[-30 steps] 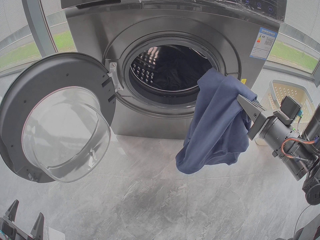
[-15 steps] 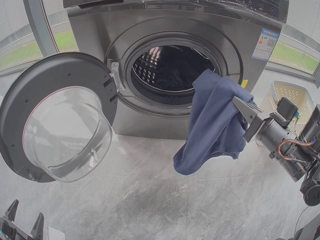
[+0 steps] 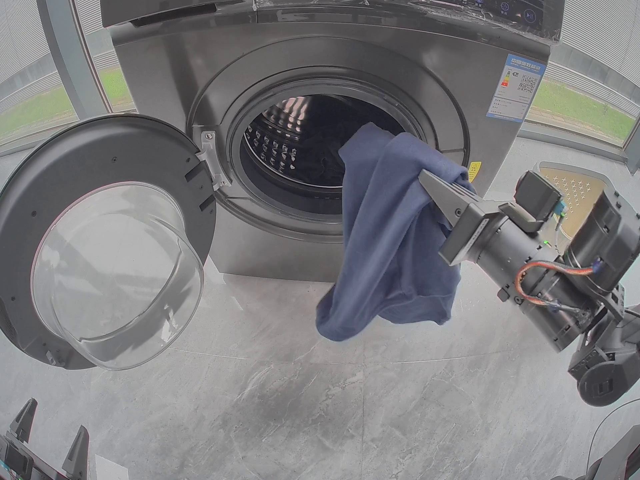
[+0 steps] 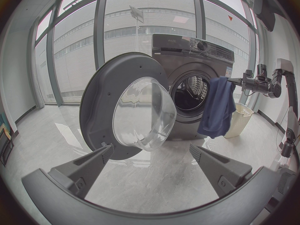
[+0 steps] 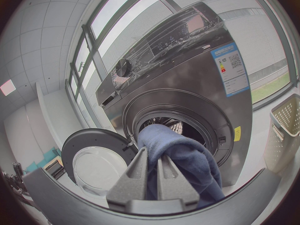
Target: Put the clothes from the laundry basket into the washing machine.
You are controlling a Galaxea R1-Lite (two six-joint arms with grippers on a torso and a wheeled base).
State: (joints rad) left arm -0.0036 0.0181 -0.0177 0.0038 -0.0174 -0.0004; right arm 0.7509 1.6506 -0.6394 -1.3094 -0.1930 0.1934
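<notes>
**Right tool (image 3: 430,185) is clamping the blue garment (image 3: 387,235) at the washing machine (image 3: 167,68).**
Held high, probably to clear the rim, it is hanging before the opening's right side; left tool (image 4: 150,148) is gaping wide.

A grey, marble-veined tiled floor (image 3: 300,395) carries a dark grey steel front-loading washing machine (image 3: 167,68) at the far centre. A cream perforated plastic laundry basket (image 4: 238,122) stands just right of it.
</notes>
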